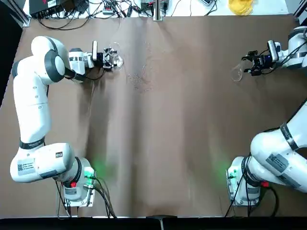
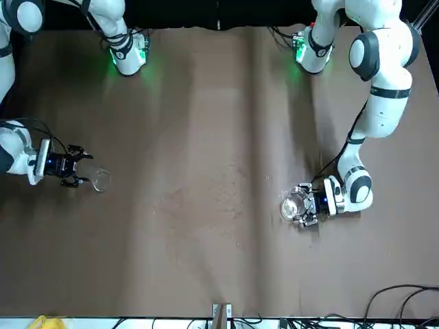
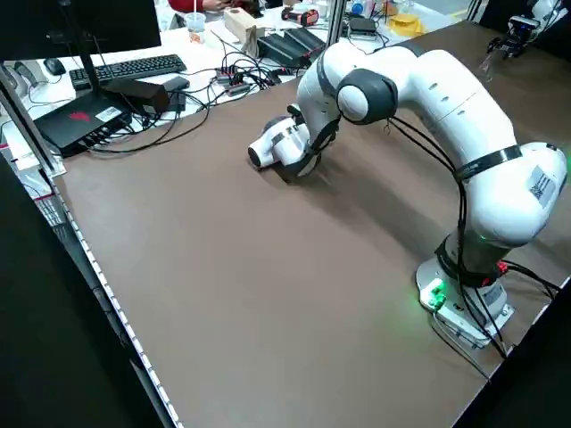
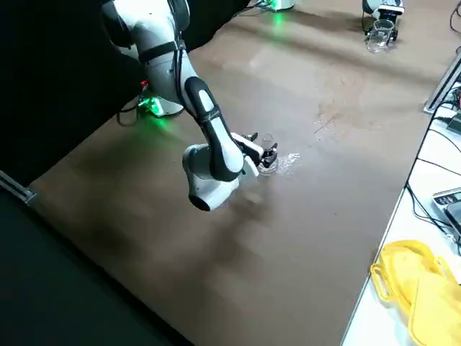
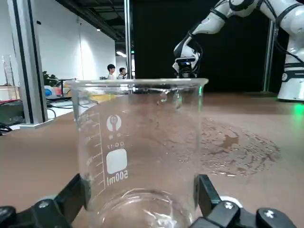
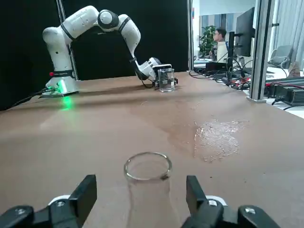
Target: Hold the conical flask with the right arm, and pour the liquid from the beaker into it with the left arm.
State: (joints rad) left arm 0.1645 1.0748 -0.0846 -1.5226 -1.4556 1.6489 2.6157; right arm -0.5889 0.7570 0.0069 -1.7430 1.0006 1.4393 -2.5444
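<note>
The beaker point(image 1: 115, 57), a clear straight-sided glass marked 500ml, stands on the brown table at the far left. My left gripper point(image 1: 109, 58) lies level with the table, and its black fingers point(image 5: 71, 194) rest against both sides of the beaker point(image 5: 142, 142). At the far right stands the conical flask point(image 1: 236, 74), small and clear. My right gripper point(image 1: 247, 65) is low beside it and open. In the right wrist view the flask point(image 6: 147, 176) rises just ahead, with a gap to each of the fingers point(image 6: 85, 190).
A wet patch point(image 1: 141, 79) stains the table point(image 1: 192, 143) between the two glasses. Cables and electronics point(image 1: 96, 7) line the far edge, with a metal post point(image 1: 157, 9) and a yellow object point(image 1: 240, 5). People sit at desks beyond the table.
</note>
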